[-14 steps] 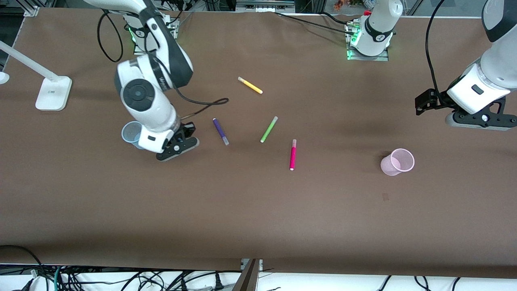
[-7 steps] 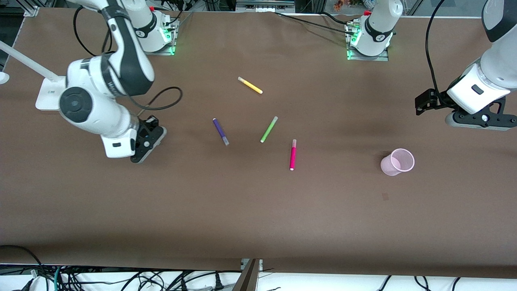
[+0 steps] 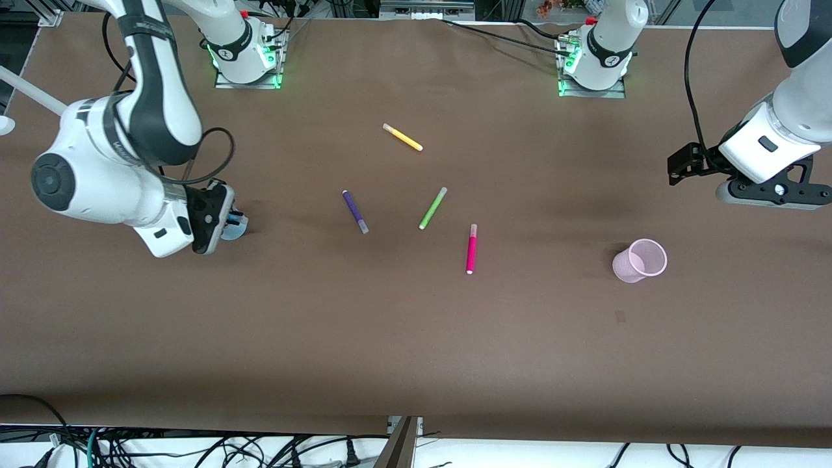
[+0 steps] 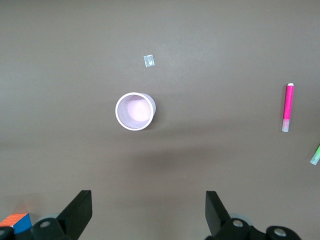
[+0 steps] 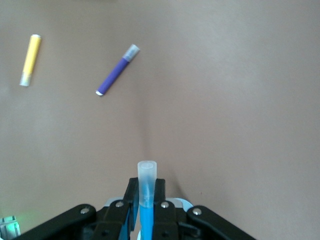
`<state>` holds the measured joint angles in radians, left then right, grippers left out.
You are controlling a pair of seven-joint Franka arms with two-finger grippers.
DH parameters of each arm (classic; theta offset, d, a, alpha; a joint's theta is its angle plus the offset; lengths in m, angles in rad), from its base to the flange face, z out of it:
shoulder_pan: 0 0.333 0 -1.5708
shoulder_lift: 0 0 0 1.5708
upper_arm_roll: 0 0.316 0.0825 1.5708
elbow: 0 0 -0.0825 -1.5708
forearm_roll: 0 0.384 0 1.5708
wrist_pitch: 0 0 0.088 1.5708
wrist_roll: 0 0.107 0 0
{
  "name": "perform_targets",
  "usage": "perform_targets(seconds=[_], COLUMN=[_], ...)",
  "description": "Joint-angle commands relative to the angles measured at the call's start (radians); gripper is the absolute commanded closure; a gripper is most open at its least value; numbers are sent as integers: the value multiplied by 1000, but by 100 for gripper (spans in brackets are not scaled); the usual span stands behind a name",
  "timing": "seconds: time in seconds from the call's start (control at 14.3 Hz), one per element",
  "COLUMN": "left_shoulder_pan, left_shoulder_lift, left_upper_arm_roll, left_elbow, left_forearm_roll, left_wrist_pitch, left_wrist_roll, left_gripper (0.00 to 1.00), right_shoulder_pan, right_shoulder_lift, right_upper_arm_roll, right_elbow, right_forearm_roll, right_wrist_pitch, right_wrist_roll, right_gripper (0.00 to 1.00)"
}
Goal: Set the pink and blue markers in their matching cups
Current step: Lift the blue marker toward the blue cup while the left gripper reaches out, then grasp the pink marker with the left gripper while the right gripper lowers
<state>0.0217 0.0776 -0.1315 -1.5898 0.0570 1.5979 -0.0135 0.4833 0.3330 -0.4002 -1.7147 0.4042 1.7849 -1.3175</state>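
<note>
Your right gripper (image 5: 146, 212) clamps the blue marker (image 5: 145, 195) between its jaws, over the blue cup (image 3: 235, 227). Your left gripper (image 4: 147, 212) waits, jaws wide and empty, high up and to one side of the pink cup (image 4: 135, 111); the pink marker (image 3: 471, 248) lies well apart.

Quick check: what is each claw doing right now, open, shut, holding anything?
Left claw: open, empty, high up and to one side of the pink cup.
Right claw: shut on the blue marker, over the blue cup.
</note>
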Motion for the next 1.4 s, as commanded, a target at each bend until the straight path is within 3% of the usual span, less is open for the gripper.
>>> perform_targets(seconds=[0.0,0.14,0.56,1.05,1.33], left_shoulder_pan=[-20,-31,-143,-328,-403], left_shoulder_lift=[34,108,286,525,593], left_upper_arm_roll=[-34,-72,-76,-76,-76], left_elbow=[-5,1,-1,-2,-22], left_forearm_roll=[-20,-17,-19,-20,-8], left_wrist_pitch=[-3,17,201,428,545], left_wrist_roll=[-14,-20,-135,-269,-344], left_gripper=[0,0,0,0,0], right_shoulder_pan=[-55,-86,-126,-169,-186], right_shoulder_lift=[12,21,34,47,61], right_upper_arm_roll=[-8,-6,-8,-6,-8], right_elbow=[-14,-38,-77,-85,-91], right_forearm_roll=[97,157,269,286,318], right_wrist_pitch=[-44,-59,-111,-153,-186], right_wrist_roll=[-213,-369,-604,-738,-798], right_gripper=[100,100,100,100,100])
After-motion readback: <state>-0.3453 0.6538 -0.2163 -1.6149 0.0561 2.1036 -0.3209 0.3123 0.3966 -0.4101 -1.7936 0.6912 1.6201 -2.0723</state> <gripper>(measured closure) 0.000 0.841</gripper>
